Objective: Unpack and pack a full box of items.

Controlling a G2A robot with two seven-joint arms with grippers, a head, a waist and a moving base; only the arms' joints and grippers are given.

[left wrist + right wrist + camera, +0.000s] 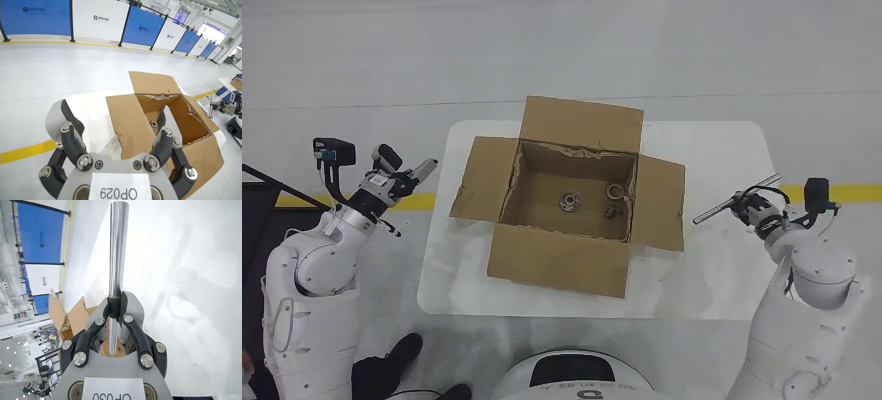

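**On both sides of the counter (712, 275): left end effector (115, 106) empty, right end effector (115, 302) clamped on a rod (118, 247)**

At 9 o'clock, just off the counter's edge, the left end effector hung with its fingers spread wide and nothing between them. At 3 o'clock, above the counter's other side, the right end effector was closed on the shiny metal rod. It gripped the rod partway along its length, and the rod lay slanted from 8 o'clock to 2 o'clock. Between the two, in the middle of the counter, stood the cardboard box (567, 245) with its four flaps (560, 262) folded outward and torn edges along the rim. On the box floor lay a gear-like part (570, 202) near the centre. A ring (615, 190) sat beside the 3 o'clock wall, with a small piece (609, 211) just nearer than the ring.
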